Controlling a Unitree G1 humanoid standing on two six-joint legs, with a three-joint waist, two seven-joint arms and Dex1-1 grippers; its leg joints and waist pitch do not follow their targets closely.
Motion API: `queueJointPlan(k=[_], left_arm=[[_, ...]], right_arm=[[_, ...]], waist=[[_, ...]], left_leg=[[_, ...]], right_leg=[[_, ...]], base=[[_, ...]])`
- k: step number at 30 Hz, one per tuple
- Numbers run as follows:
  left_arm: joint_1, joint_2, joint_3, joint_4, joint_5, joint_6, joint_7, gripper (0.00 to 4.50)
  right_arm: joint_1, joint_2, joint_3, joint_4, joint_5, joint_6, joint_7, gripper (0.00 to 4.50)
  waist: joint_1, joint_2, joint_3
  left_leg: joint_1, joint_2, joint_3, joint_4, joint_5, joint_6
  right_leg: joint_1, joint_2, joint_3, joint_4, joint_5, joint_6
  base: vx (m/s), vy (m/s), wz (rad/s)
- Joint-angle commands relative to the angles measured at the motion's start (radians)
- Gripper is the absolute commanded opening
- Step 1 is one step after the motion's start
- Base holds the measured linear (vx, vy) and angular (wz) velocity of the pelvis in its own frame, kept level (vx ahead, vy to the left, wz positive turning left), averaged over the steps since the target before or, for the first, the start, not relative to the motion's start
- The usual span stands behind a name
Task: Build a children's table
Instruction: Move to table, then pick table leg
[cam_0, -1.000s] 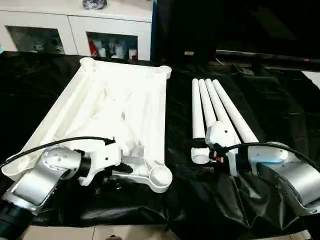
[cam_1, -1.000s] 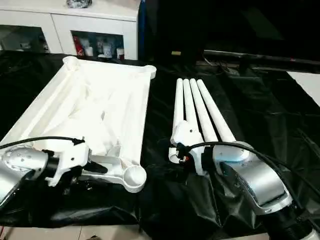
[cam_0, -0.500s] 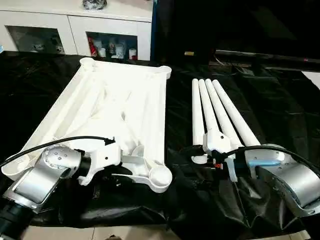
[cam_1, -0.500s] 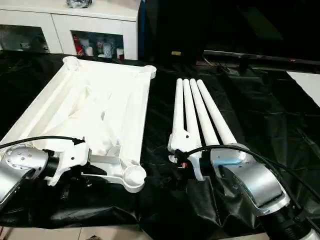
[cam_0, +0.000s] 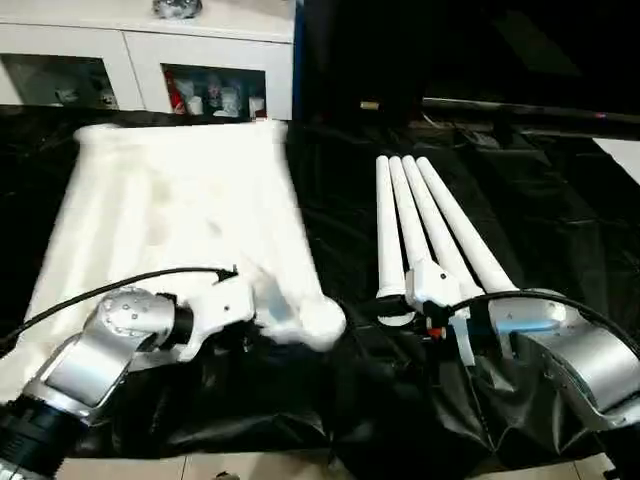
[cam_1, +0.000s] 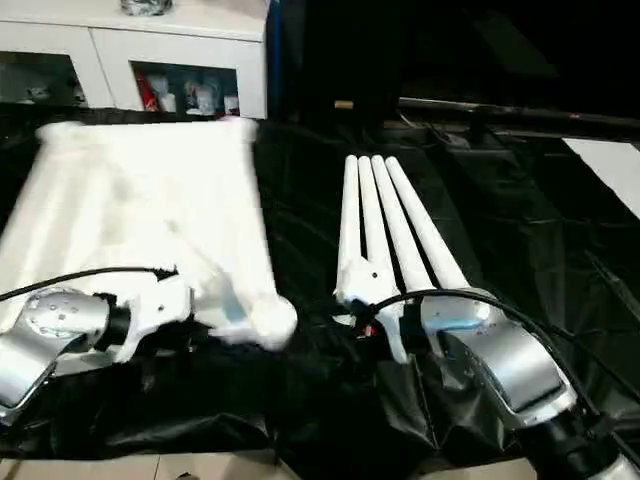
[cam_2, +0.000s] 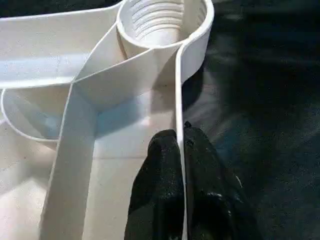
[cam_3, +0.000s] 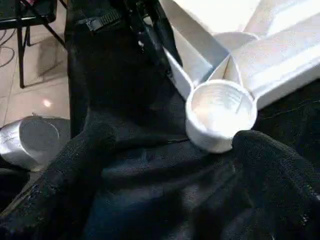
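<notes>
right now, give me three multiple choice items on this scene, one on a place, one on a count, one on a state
1. Where do the loose legs lie?
A. on the black cloth, on the right-arm side of the tabletop
B. stacked inside the tabletop
C. on the cabinet

2. How many loose legs are there?
A. two
B. three
C. four

3. What is the left claw doing?
A. hanging open in the air
B. pinching the tabletop's thin rim wall near a corner socket
C. gripping a leg

Answers: 1 A, the head view shows them beside the tabletop; 2 C, four tubes lie side by side; 3 B, the left wrist view shows both fingers closed on the wall.
</notes>
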Motion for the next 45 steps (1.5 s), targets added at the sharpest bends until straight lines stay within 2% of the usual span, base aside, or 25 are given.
queueJointPlan(k=[1,5,6,8,10,11,13,14,15,19,21,23,25,26,28,29,30,31,32,33,34,35,37,42,45], left_arm=[[-0.022,0.005,0.03,0.005,0.046,-0.013,0.048,0.03],[-0.031,-0.005,0.036,0.034,0.045,-0.086,0.066,0.03],[-0.035,-0.021,0.045,0.055,0.026,-0.146,0.061,0.03],[-0.044,-0.045,0.058,0.089,0.005,-0.202,0.059,0.03],[-0.057,-0.039,0.043,0.137,0.036,-0.271,0.071,0.03],[-0.062,-0.034,0.038,0.153,0.046,-0.293,0.072,0.03],[-0.068,-0.026,0.039,0.18,0.04,-0.306,0.056,0.3],[-0.07,-0.021,0.044,0.185,0.025,-0.298,0.038,0.59],[-0.068,-0.014,0.052,0.182,0.009,-0.28,0.019,0.59],[-0.051,0.001,0.094,0.14,-0.034,-0.275,-0.018,0.85],[-0.034,0.001,0.125,0.098,-0.082,-0.251,-0.028,1.02],[-0.029,0.0,0.138,0.086,-0.102,-0.236,-0.03,1.13],[-0.021,0.005,0.182,0.051,-0.142,-0.184,-0.008,1.32],[-0.025,0.002,0.205,0.039,-0.154,-0.158,0.013,1.32],[-0.03,-0.004,0.223,0.03,-0.164,-0.145,0.031,1.5],[-0.034,-0.011,0.237,0.012,-0.18,-0.115,0.045,1.55],[-0.035,-0.015,0.242,-0.006,-0.189,-0.087,0.052,1.75],[-0.03,-0.017,0.238,-0.027,-0.19,-0.073,0.054,1.82],[-0.027,-0.028,0.23,-0.044,-0.179,-0.074,0.069,1.82],[-0.025,-0.045,0.223,-0.059,-0.176,-0.078,0.082,1.85],[-0.024,-0.056,0.22,-0.07,-0.177,-0.076,0.091,1.85],[-0.024,-0.065,0.218,-0.079,-0.18,-0.064,0.1,2.1],[-0.034,-0.093,0.219,-0.109,-0.207,-0.021,0.12,2.21],[-0.037,-0.088,0.202,-0.154,-0.225,0.016,0.1,2.21],[-0.036,-0.082,0.201,-0.185,-0.253,0.06,0.075,2.21]], right_arm=[[-0.014,-0.002,-0.001,0.018,-0.018,-0.023,0.006,4.4],[-0.021,0.0,0.0,0.044,-0.024,-0.043,0.011,4.4],[-0.027,0.004,0.001,0.064,-0.029,-0.057,0.014,4.4],[-0.032,0.011,0.004,0.086,-0.04,-0.077,0.014,4.4],[-0.039,0.018,0.012,0.112,-0.06,-0.106,0.009,4.4],[-0.041,0.021,0.014,0.119,-0.065,-0.112,0.008,4.4],[-0.044,0.03,0.015,0.139,-0.072,-0.129,0.003,4.4],[-0.043,0.035,0.015,0.149,-0.074,-0.137,0.002,4.4],[-0.043,0.038,0.014,0.157,-0.075,-0.144,0.001,4.4],[-0.035,0.033,-0.006,0.13,-0.067,-0.132,0.001,4.4],[-0.031,0.038,-0.036,0.098,-0.04,-0.114,-0.01,4.4],[-0.031,0.042,-0.047,0.087,-0.031,-0.109,-0.016,4.4],[-0.058,0.073,-0.078,0.067,-0.022,-0.07,-0.07,4.4],[-0.088,0.103,-0.084,0.073,-0.042,-0.046,-0.124,4.4],[-0.121,0.144,-0.088,0.091,-0.068,-0.018,-0.195,4.45],[-0.163,0.199,-0.103,0.134,-0.097,0.017,-0.29,4.48],[-0.2,0.254,-0.124,0.178,-0.115,0.052,-0.38,4.5],[-0.234,0.308,-0.152,0.226,-0.126,0.085,-0.469,4.5],[-0.259,0.345,-0.17,0.264,-0.134,0.108,-0.534,4.5],[-0.28,0.375,-0.182,0.291,-0.148,0.123,-0.595,4.5],[-0.293,0.392,-0.189,0.305,-0.158,0.134,-0.632,4.5],[-0.301,0.403,-0.195,0.312,-0.166,0.142,-0.66,4.5],[-0.336,0.455,-0.255,0.345,-0.171,0.242,-0.763,4.5],[-0.377,0.517,-0.356,0.396,-0.187,0.402,-0.885,4.5],[-0.388,0.521,-0.387,0.439,-0.185,0.427,-0.947,4.5]], waist=[[0.006,0.011,-0.047],[0.01,0.008,-0.048],[0.01,0.004,-0.047],[0.01,0.004,-0.047],[0.011,0.004,-0.046],[0.014,0.011,-0.048],[0.015,0.013,-0.049],[0.014,0.011,-0.049],[0.015,0.017,-0.049],[0.014,0.018,-0.051],[0.014,0.02,-0.048],[0.015,0.018,-0.049],[0.014,0.019,-0.046],[0.012,0.015,-0.046],[0.004,0.016,-0.044],[0.004,0.016,-0.044],[-0.004,0.017,-0.046],[-0.006,0.018,-0.046],[-0.005,0.014,-0.046],[-0.002,0.016,-0.047],[0.003,0.018,-0.05],[0.006,0.019,-0.052],[0.013,0.017,-0.055],[0.015,0.011,-0.054],[0.018,0.014,-0.053]], left_leg=[[0.01,0.035,-0.004,-0.084,-0.186,-0.003],[0.01,0.036,-0.004,-0.084,-0.185,-0.002],[0.009,0.035,-0.003,-0.083,-0.187,0.001],[0.008,0.035,-0.003,-0.084,-0.186,0.0],[0.009,0.034,-0.002,-0.083,-0.199,-0.001],[0.011,0.034,-0.003,-0.082,-0.194,-0.001],[0.009,0.036,-0.003,-0.083,-0.175,-0.002],[0.01,0.035,-0.002,-0.082,-0.172,-0.002],[0.01,0.036,-0.003,-0.083,-0.173,-0.005],[0.012,0.036,-0.001,-0.083,-0.16,-0.003],[0.011,0.037,-0.001,-0.084,-0.175,-0.004],[0.013,0.037,0.0,-0.084,-0.179,-0.006],[0.015,0.036,0.0,-0.086,-0.2,-0.012],[0.015,0.037,0.001,-0.085,-0.198,-0.015],[0.012,0.032,-0.001,-0.087,-0.197,-0.031],[0.012,0.032,-0.001,-0.087,-0.197,-0.031],[0.013,0.03,-0.002,-0.088,-0.187,-0.051],[0.016,0.029,-0.001,-0.086,-0.182,-0.06],[0.016,0.029,0.0,-0.088,-0.181,-0.063],[0.017,0.03,0.001,-0.089,-0.168,-0.071],[0.022,0.031,0.004,-0.087,-0.145,-0.075],[0.022,0.03,0.006,-0.086,-0.132,-0.076],[0.017,0.027,0.006,-0.086,-0.067,-0.079],[0.015,0.023,0.01,-0.088,-0.073,-0.086],[0.016,0.023,0.012,-0.089,-0.086,-0.095]], right_leg=[[0.035,-0.068,0.045,-0.081,-0.112,-0.219],[0.036,-0.069,0.045,-0.08,-0.105,-0.218],[0.035,-0.069,0.045,-0.083,-0.105,-0.219],[0.036,-0.069,0.045,-0.082,-0.105,-0.218],[0.035,-0.07,0.046,-0.085,-0.14,-0.208],[0.035,-0.072,0.047,-0.084,-0.137,-0.208],[0.036,-0.072,0.046,-0.08,-0.108,-0.21],[0.035,-0.071,0.046,-0.08,-0.101,-0.212],[0.036,-0.071,0.045,-0.077,-0.09,-0.218],[0.038,-0.067,0.043,-0.071,-0.017,-0.241],[0.038,-0.069,0.044,-0.073,-0.033,-0.242],[0.039,-0.07,0.045,-0.072,-0.043,-0.243],[0.035,-0.067,0.045,-0.076,-0.095,-0.236],[0.034,-0.067,0.045,-0.075,-0.097,-0.236],[0.032,-0.066,0.044,-0.075,-0.133,-0.226],[0.032,-0.066,0.044,-0.075,-0.133,-0.226],[0.03,-0.066,0.043,-0.072,-0.154,-0.225],[0.024,-0.065,0.044,-0.074,-0.148,-0.226],[0.025,-0.064,0.044,-0.075,-0.149,-0.222],[0.026,-0.063,0.045,-0.073,-0.128,-0.218],[0.025,-0.061,0.045,-0.071,-0.083,-0.215],[0.026,-0.061,0.045,-0.068,-0.053,-0.215],[0.035,-0.057,0.043,-0.059,0.049,-0.206],[0.04,-0.059,0.047,-0.062,0.037,-0.173],[0.039,-0.059,0.047,-0.065,0.008,-0.164]], base=[[0.0,0.0,0.0],[0.0,0.0,0.0],[0.0,0.0,0.0],[0.0,0.0,0.0],[0.0,0.0,0.0],[0.0,0.0,0.0],[0.0,0.0,0.0],[0.0,0.0,0.0],[0.0,0.0,0.0],[0.0,0.0,0.0],[0.0,0.0,0.0],[0.0,0.0,0.0],[0.0,0.0,0.0],[0.0,0.0,0.0],[0.0,0.0,0.0],[0.0,0.0,0.0],[0.0,0.0,0.0],[0.0,0.0,0.0],[0.0,0.0,0.0],[0.0,0.0,0.0],[0.0,0.0,0.0],[0.0,0.0,0.0],[0.0,0.0,0.0],[0.0,0.0,0.0],[0.0,0.0,0.0]])
